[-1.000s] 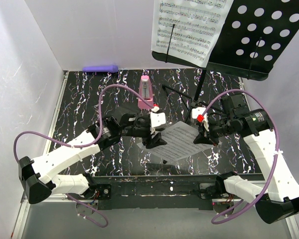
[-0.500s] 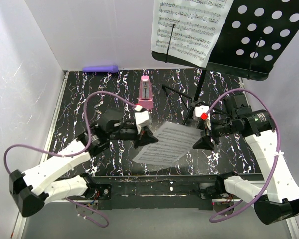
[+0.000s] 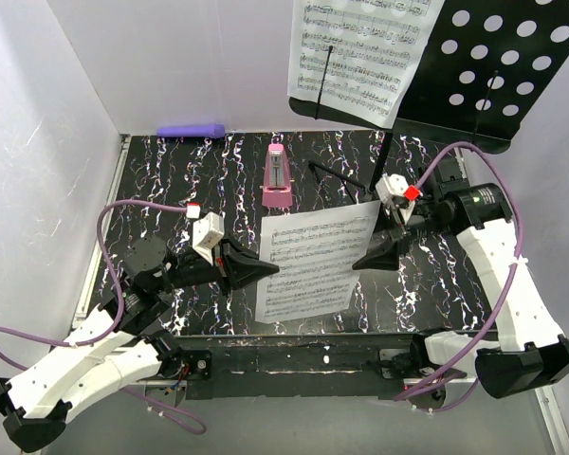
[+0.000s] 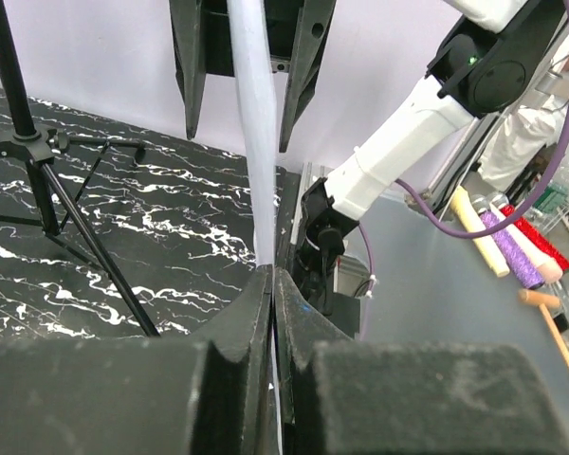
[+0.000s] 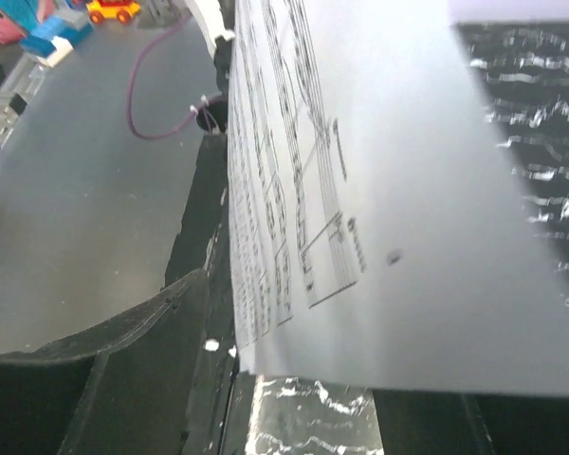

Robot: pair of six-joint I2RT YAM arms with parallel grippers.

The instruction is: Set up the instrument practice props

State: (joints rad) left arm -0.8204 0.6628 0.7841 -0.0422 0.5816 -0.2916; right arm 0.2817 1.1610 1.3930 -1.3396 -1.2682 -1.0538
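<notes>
White printed sheet-music page (image 3: 315,265) is held lifted over the near middle of the table, slightly skewed, with its printed face turned up toward the overhead camera. The left gripper (image 3: 264,271) has the page's left edge. In the left wrist view its two black fingers (image 4: 237,351) are pressed together with the thin paper caught between them, and the sheet runs away from the camera edge-on. The right gripper (image 3: 372,258) sits at the page's right edge with its jaws spread. The left wrist view shows one finger on each side of the paper with a gap to either, and the right wrist view shows the sheet passing between parted fingers.

Just behind the page, a small pink pyramid metronome (image 3: 277,177) stands upright on the black white-veined marble-pattern tabletop (image 3: 171,180), not touching the sheet. To its right rises the slim pole of the black folding tripod music stand (image 3: 383,163). Its black perforated desk (image 3: 498,85) fills the upper right of the overhead view. A second sheet-music page (image 3: 360,57) rests on the desk's left half, overhanging its left edge, with a thin black wire arm across it.

A purple cylindrical object (image 3: 192,130) lies at the table's far edge by the back wall, well apart from everything else. A purple cable (image 3: 152,204) loops from each arm.
</notes>
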